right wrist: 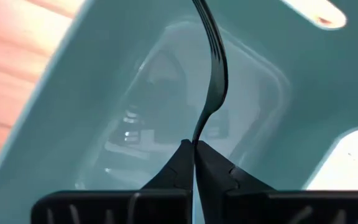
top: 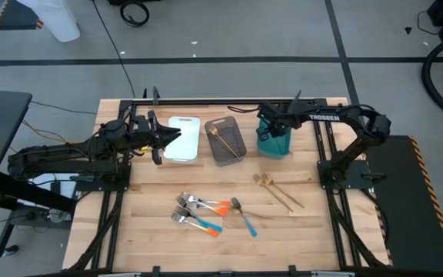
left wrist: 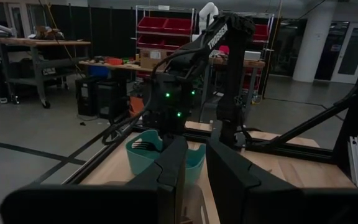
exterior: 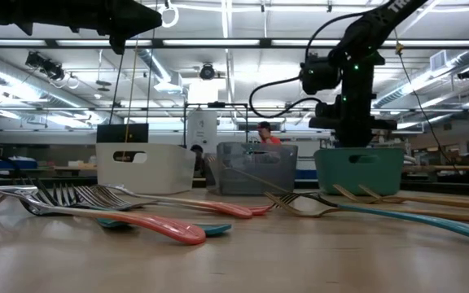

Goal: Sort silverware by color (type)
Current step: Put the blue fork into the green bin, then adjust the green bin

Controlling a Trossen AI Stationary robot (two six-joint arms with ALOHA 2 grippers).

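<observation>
Wooden bench: right gripper pinches a fork over the teal bin (upper right); left gripper slightly apart.

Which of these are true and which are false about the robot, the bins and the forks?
1. The right gripper pinches a dark metal fork over the teal plastic bin. True.
2. The grey mesh bin holds a blue-handled spoon. False: a slim gold utensil lies in it.
3. The left gripper is beside the white rectangular bin. True.
4. All silverware is sorted. False: orange-handled and blue-handled forks lie on the wooden table.
</observation>
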